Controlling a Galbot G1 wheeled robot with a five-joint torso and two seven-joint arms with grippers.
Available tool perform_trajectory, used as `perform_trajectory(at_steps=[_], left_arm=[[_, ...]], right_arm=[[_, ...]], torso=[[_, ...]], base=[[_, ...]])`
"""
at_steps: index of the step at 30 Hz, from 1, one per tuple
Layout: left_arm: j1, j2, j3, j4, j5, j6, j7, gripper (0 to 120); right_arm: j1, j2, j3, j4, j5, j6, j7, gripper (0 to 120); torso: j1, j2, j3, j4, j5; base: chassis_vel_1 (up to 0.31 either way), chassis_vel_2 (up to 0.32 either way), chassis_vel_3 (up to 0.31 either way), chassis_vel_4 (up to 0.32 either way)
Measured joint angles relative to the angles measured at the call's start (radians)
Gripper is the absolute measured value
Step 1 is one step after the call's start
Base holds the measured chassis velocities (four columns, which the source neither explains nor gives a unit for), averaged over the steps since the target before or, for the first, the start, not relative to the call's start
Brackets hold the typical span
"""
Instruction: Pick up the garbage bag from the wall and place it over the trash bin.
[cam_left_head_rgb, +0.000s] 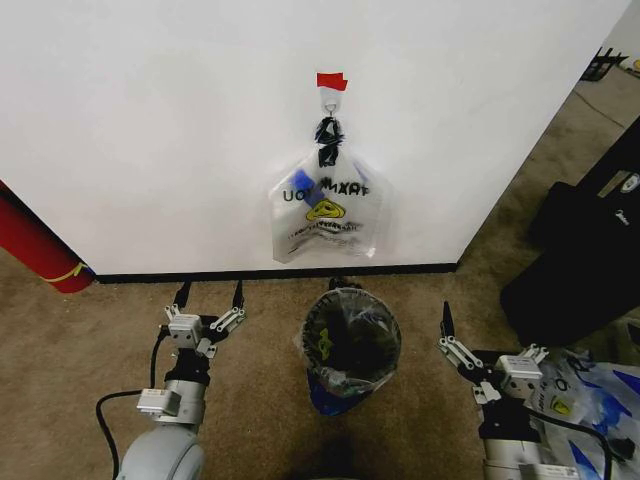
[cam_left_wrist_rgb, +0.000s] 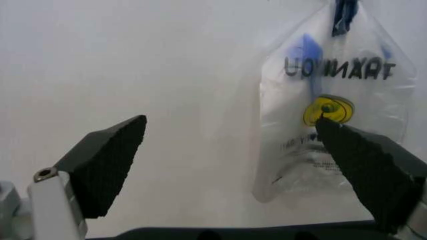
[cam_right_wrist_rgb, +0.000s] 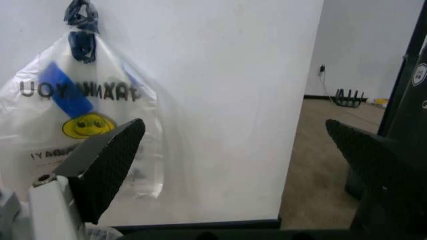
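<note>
Black mesh, nearest me: the small round black wire-mesh trash bin (cam_left_head_rgb: 352, 345) stands on the carpet between my two tools, lined with clear plastic. My left tool (cam_left_head_rgb: 209, 297) hangs left of it, fingers spread and holding nothing; my right tool (cam_left_head_rgb: 447, 325) hangs right of it, likewise released. Beyond both, well apart from them, the thin translucent garbage bag (cam_left_head_rgb: 325, 215) with its yellow smiley face hangs from a small metal hook (cam_left_head_rgb: 330, 102) on the plain white wall (cam_left_head_rgb: 150, 130), straight above the bin.
</note>
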Motion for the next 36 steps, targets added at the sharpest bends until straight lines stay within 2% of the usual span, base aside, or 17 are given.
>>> perform_trajectory(at_steps=[36], left_arm=[[-0.017, 0.001, 0.022, -0.001, 0.007, 0.008, -0.013, 100]], right_arm=[[0.006, 0.000, -0.005, -0.006, 0.006, 0.005, 0.001, 100]], torso=[[0.000, 0.000, 0.000, 0.0000, 0.0001]], base=[[0.000, 0.000, 0.000, 0.000]])
